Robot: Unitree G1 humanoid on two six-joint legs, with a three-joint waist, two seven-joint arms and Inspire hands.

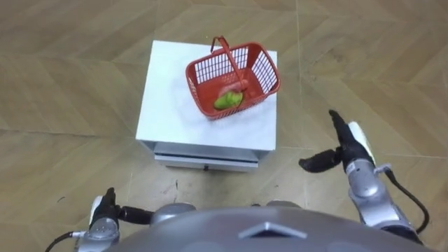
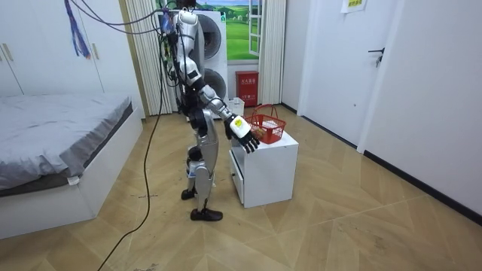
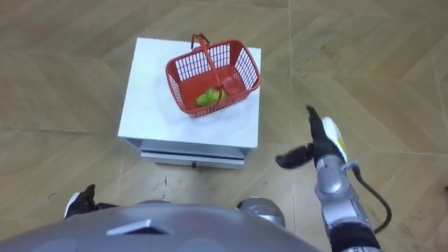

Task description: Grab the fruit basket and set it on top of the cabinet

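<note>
Squarely on the white bench [image 1: 168, 105] sits one red fruit basket [image 1: 262, 71], handle upright, with one green and one reddish fruit [image 1: 227, 100] inside. To its right, well apart, the right hand [image 1: 348, 150] is raised, fingers straight, thumb splayed. The left hand [image 1: 106, 210] hangs low by the body, fingers relaxed, empty.

Red fruit basket [image 1: 263, 71] holding green fruit [image 1: 227, 101] on white cabinet [image 1: 168, 108], right hand [image 1: 348, 152] apart, fingers [image 1: 337, 126] straight
</note>
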